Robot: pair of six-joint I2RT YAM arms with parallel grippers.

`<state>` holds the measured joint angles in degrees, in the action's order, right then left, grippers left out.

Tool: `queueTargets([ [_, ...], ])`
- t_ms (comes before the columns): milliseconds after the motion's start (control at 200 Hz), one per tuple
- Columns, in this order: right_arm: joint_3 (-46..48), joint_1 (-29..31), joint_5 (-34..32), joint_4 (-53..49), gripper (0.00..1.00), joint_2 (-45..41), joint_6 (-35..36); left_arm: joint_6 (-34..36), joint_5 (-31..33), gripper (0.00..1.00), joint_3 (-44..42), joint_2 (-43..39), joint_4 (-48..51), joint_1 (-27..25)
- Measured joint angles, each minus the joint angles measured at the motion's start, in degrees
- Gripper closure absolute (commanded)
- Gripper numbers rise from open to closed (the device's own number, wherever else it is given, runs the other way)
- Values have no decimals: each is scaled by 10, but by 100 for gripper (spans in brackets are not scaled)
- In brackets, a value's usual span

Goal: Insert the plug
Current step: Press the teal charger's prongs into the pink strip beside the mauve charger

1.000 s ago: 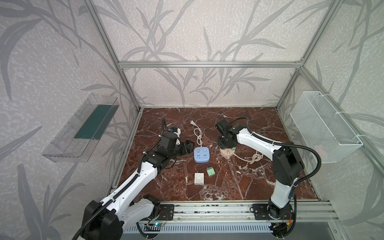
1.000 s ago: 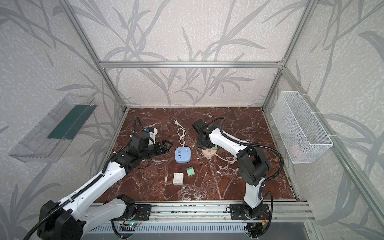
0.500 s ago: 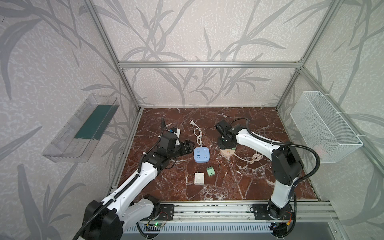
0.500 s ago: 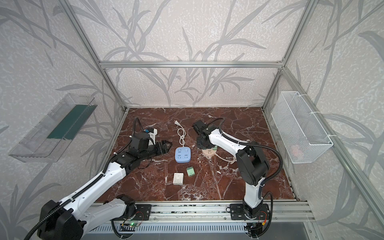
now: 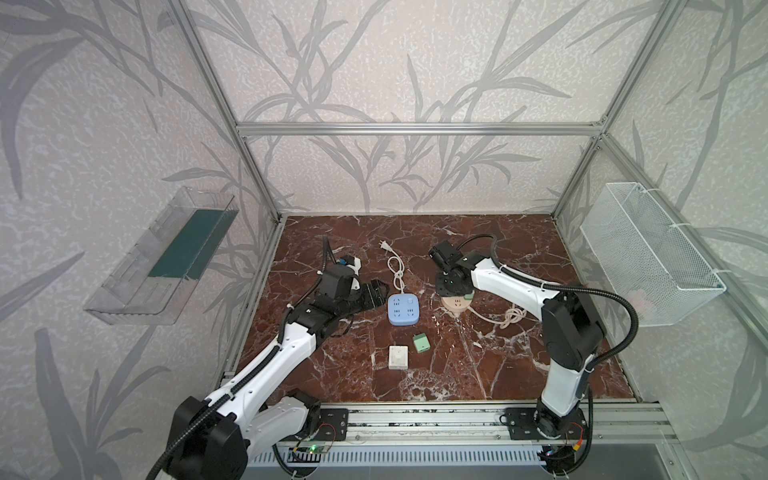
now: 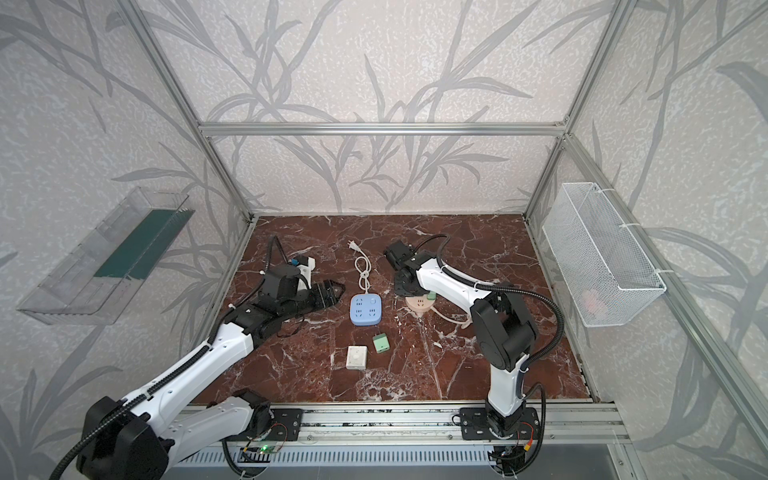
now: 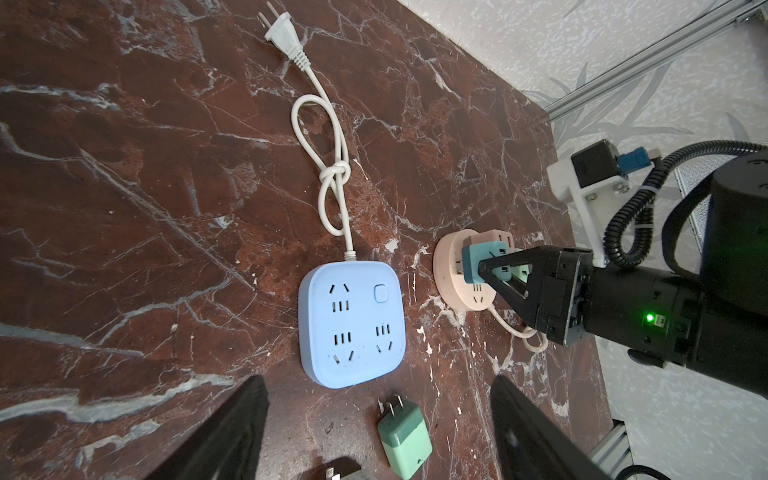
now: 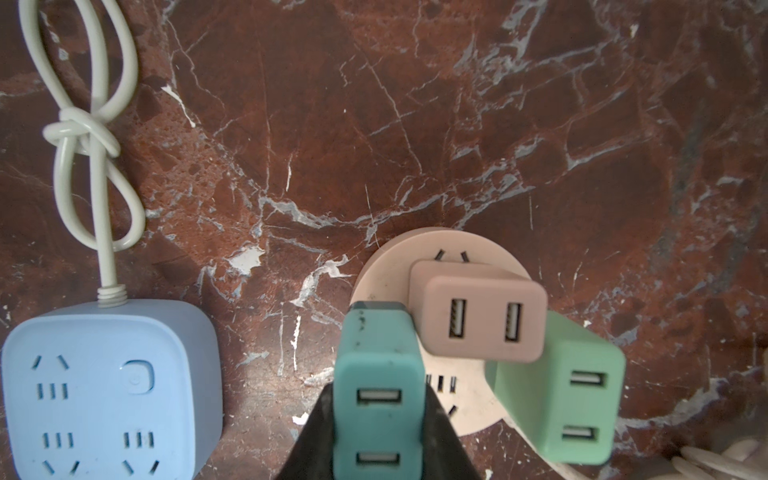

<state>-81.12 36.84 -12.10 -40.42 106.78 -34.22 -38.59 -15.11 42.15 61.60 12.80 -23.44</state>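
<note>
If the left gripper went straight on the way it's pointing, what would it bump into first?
Most likely the blue power strip, which lies right in front of the open left gripper. Its height is unclear, so it might skim over the top.

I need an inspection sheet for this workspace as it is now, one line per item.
Surface: brown marble top, no spills seen.
Job's things: teal adapter on round pink socket, seemingly not fully seated; pink adapter and plugged green adapter beside it.
Clutter: blue power strip, loose green adapter, white adapter.
Grippers: right gripper shut on teal adapter; left gripper open, empty, near blue power strip.
Cables: knotted white cord, white plug free; beige cord coiled.
Surroundings: clear shelf, wire basket on walls.
</note>
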Motion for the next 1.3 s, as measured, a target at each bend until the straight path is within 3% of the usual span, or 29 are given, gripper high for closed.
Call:
queueTargets([
  [845, -50, 6, -15, -55, 100, 34, -9, -10, -11, 19, -4, 9, -17, 4],
  [1300, -12, -1, -2, -23, 100, 11, -33, -11, -11, 19, -7, 9, -21, 7],
])
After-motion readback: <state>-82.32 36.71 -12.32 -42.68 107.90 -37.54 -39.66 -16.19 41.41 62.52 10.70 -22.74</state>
